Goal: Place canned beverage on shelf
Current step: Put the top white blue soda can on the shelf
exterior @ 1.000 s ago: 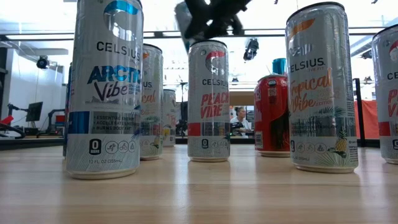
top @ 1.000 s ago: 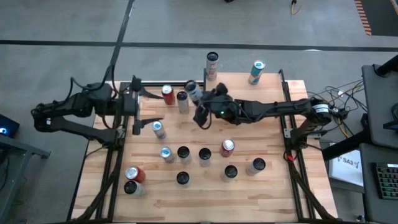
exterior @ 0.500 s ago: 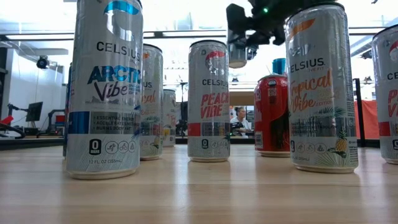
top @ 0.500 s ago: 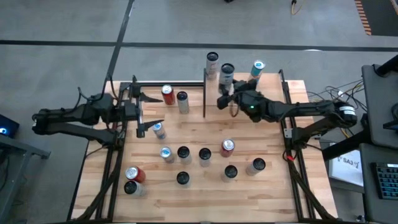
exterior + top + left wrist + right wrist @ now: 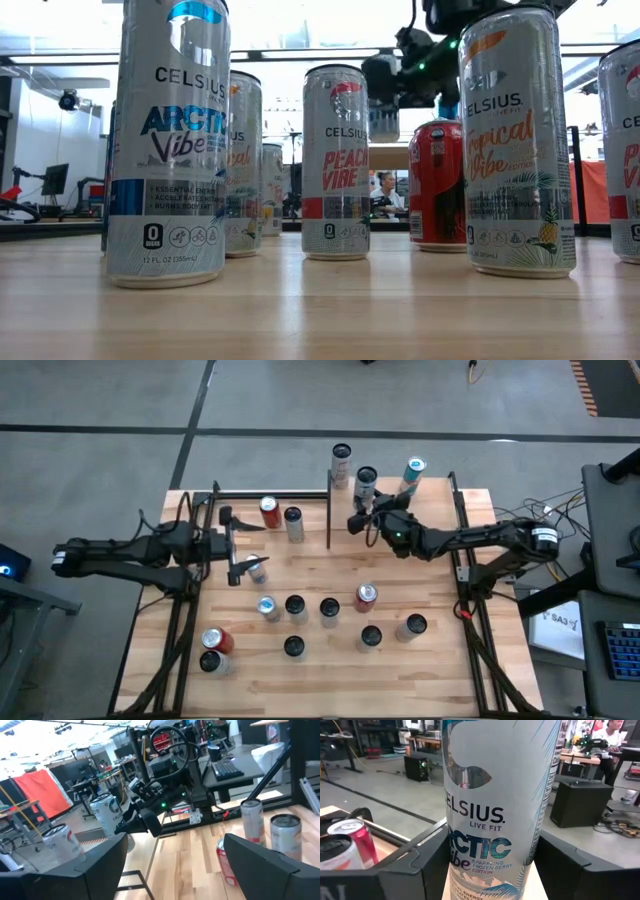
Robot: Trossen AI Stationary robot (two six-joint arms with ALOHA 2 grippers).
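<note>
Can [image 5: 365,483] clamped upright in right gripper [image 5: 366,510] at bench's far edge between 2 shelved cans, release pending; left gripper [image 5: 237,545] wide, empty.

In the right wrist view the Celsius Arctic Vibe can [image 5: 492,815] is so near that its top and bottom are cut off. The right gripper's fingers [image 5: 415,865] hide its lower sides. In the low view the tall front can [image 5: 168,140] loses its top at the picture's edge, and the Tropical Vibe can [image 5: 515,140] hides part of the right arm [image 5: 450,40]. From above, the labels on the cans are too small to read.
</note>
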